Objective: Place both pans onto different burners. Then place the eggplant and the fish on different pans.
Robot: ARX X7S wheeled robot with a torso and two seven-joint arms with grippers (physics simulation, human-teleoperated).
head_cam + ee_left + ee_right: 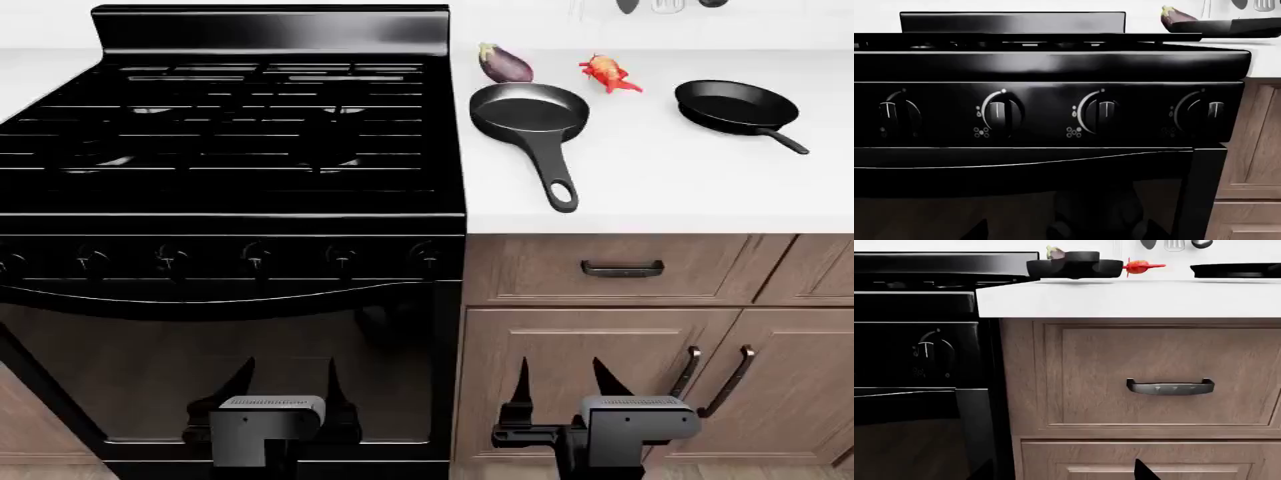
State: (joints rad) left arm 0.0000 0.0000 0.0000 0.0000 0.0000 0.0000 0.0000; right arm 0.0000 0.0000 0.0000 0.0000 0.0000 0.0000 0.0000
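**Both claws low, pans waiting on the bench**

Nearest the head camera, both claws hang low in front of the units: the left claw (288,385) before the oven door (227,370), the right claw (559,385) before the wooden cabinet (601,350). Each has its fingers spread apart, holding nothing.

Up on the white bench (667,190), right of the stove (234,130), sits the larger pan (530,110), its handle running toward the near edge, hole at the end. Over to the right, well apart from it, lies the smaller pan (735,103), handle angled near and right. Both are bare inside.

Just beyond the larger pan rests the eggplant (505,62), near the far wall. To its right, the fish (609,72) lies between the two pans, a little farther back; whether it touches the larger pan's rim is hard to call from here. All burners (227,110) stand uncovered, grates bare.
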